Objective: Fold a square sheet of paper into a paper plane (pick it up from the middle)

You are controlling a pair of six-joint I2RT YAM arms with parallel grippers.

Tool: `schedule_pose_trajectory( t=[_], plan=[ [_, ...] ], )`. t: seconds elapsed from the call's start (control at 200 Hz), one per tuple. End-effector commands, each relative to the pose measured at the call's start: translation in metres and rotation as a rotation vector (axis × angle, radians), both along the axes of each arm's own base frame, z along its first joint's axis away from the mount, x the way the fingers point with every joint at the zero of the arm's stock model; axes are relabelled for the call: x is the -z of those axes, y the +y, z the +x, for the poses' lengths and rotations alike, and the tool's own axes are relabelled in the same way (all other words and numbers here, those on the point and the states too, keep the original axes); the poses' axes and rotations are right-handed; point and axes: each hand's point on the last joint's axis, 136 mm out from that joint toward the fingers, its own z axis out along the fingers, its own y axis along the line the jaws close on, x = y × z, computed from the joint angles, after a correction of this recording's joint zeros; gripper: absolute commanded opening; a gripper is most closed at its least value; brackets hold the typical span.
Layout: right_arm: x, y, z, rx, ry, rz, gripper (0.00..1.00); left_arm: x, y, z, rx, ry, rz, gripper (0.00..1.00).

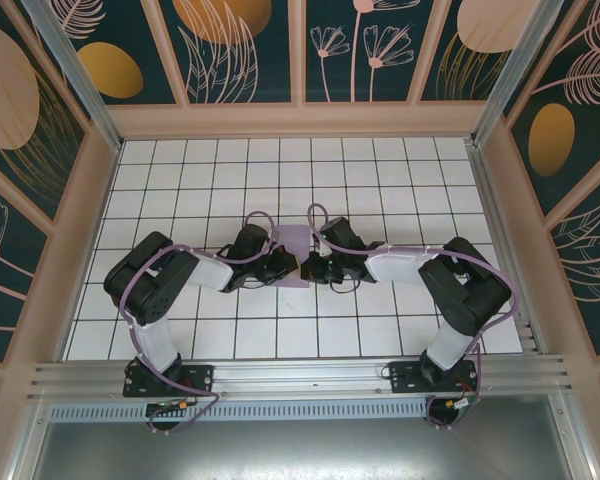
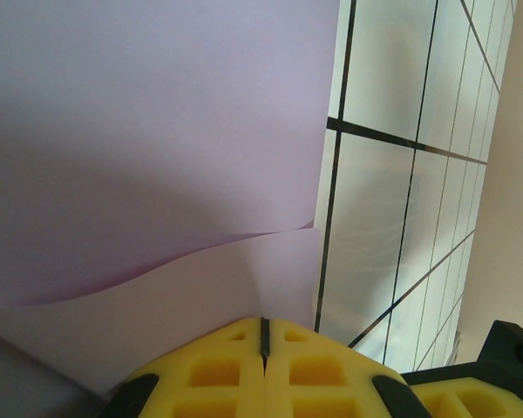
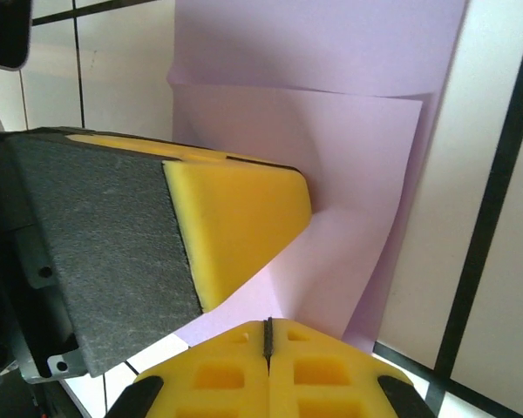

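- Left tool (image 2: 263, 324): clamped shut on the square sheet of paper (image 1: 294, 246), which lies mid-surface (image 1: 380, 170).
- Right tool (image 3: 268, 326): pinching the same lifted flap.
- First fold, I reckon; next up, carry that edge across evenly and press.

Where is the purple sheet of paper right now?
From above, the square sheet of paper sits mid-table on the white tiles, between the left tool and the right tool, each pinching its edge.

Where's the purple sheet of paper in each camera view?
Top external: purple sheet at the centre of the tiled table.
Left wrist: the sheet covers the upper left, tiles at right.
Right wrist: upper centre and right.
Shared landmark: the table's black grid lines.
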Motion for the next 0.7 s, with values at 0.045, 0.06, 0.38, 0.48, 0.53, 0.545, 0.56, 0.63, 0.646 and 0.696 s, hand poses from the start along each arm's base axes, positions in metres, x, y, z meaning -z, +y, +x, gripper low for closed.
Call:
schedule_pose_trajectory(
  t=[0.045,0.06,0.38,0.48,0.53,0.545,0.56,0.63,0.646,0.696],
  plan=[
    [0.009,-0.006,-0.010,0.000,0.031,-0.036,0.00,0.036,0.022,-0.019,-0.027,0.096,0.104,0.03],
    [0.011,-0.007,-0.011,0.001,0.034,-0.041,0.00,0.036,0.022,-0.019,-0.027,0.096,0.103,0.03],
    [0.026,-0.011,-0.015,0.002,0.061,-0.084,0.00,0.034,0.022,-0.020,-0.025,0.093,0.095,0.03],
    [0.028,-0.013,-0.015,0.004,0.060,-0.097,0.00,0.034,0.022,-0.021,-0.028,0.094,0.095,0.03],
    [0.029,-0.014,-0.016,0.001,0.062,-0.103,0.00,0.035,0.023,-0.021,-0.028,0.096,0.097,0.02],
    [0.029,-0.014,-0.016,0.000,0.061,-0.104,0.00,0.035,0.023,-0.020,-0.029,0.094,0.096,0.02],
    [0.029,-0.014,-0.016,-0.001,0.060,-0.104,0.00,0.035,0.023,-0.020,-0.030,0.094,0.097,0.02],
    [0.028,-0.015,-0.017,-0.003,0.058,-0.106,0.00,0.035,0.023,-0.021,-0.030,0.095,0.097,0.02],
    [0.027,-0.015,-0.017,-0.004,0.056,-0.105,0.00,0.036,0.023,-0.021,-0.031,0.096,0.098,0.02],
    [0.022,-0.012,-0.015,-0.008,0.042,-0.090,0.00,0.036,0.023,-0.021,-0.032,0.097,0.098,0.02]
  ],
)
